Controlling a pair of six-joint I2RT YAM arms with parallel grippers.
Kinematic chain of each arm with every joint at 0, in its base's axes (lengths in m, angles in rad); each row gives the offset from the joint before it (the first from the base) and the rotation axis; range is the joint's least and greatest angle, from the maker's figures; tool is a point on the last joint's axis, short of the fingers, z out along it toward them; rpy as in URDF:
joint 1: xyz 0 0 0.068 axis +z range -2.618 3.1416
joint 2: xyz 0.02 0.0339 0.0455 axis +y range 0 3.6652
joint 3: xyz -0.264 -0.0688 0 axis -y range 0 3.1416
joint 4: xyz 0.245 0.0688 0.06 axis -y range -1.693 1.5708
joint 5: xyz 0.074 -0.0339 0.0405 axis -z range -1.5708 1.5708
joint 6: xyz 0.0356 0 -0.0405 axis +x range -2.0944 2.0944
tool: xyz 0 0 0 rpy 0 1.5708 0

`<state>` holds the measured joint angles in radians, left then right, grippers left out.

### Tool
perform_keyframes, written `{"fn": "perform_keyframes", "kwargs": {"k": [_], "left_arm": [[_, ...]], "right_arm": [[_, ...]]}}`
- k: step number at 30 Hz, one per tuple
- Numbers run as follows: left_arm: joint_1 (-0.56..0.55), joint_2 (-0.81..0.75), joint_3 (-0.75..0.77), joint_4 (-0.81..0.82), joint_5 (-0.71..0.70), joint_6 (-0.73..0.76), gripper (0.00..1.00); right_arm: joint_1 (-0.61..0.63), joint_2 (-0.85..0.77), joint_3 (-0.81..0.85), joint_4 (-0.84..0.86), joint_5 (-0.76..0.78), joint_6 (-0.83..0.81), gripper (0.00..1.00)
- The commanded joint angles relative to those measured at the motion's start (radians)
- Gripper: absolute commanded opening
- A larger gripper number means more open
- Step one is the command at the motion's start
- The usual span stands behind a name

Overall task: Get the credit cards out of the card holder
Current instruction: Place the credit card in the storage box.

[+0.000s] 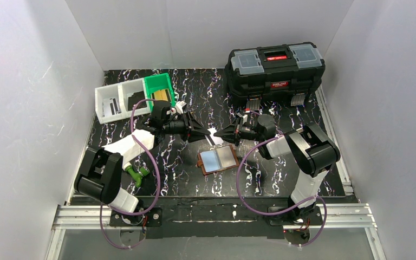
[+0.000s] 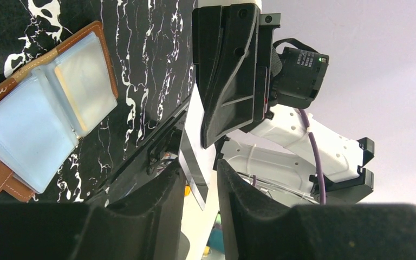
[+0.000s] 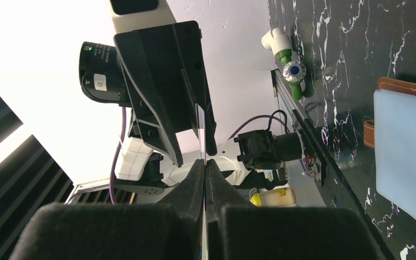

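Credit card [image 1: 212, 133], a pale one, sits in mid-air between my two end effectors, above the table [image 1: 184, 179] and just behind the card holder [image 1: 218, 159] from my side. My right end effector [image 3: 205, 169] is clamped on it: its wrist view shows the card edge-on, pinched between the closed pads. My left end effector [image 2: 199, 179] has its fingers parted with the card standing in the gap; I cannot tell whether either pad touches it. The card holder lies spread open on the table, glossy grey-blue pockets facing up, neither end effector touching it.
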<state>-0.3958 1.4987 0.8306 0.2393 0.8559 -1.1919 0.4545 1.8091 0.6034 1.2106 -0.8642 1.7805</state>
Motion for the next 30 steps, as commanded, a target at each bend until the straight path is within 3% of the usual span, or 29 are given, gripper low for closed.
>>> {"fn": "perform_keyframes", "kwargs": {"k": [1,10,12,15,19,24,30], "left_arm": [[-0.003,0.000,-0.011,0.064,0.047,-0.038,0.23],[-0.003,0.020,-0.019,0.084,0.043,-0.053,0.00],[-0.004,0.015,-0.007,0.050,0.034,-0.034,0.00],[-0.004,0.001,0.026,-0.041,0.014,0.032,0.00],[-0.001,-0.028,0.088,-0.219,-0.039,0.165,0.00],[0.041,-0.060,0.147,-0.400,-0.081,0.273,0.00],[0.148,-0.096,0.277,-0.664,-0.205,0.432,0.00]], "right_arm": [[0.016,-0.017,0.033,0.029,-0.018,-0.012,0.01],[0.016,-0.058,0.048,-0.070,-0.032,-0.086,0.01],[0.016,-0.076,0.052,-0.121,-0.040,-0.124,0.19],[0.016,-0.110,0.057,-0.232,-0.047,-0.202,0.58],[0.014,-0.185,0.091,-0.542,-0.028,-0.404,0.95],[-0.008,-0.276,0.161,-0.943,0.055,-0.655,0.99],[-0.049,-0.334,0.175,-1.082,0.088,-0.779,0.98]]}}
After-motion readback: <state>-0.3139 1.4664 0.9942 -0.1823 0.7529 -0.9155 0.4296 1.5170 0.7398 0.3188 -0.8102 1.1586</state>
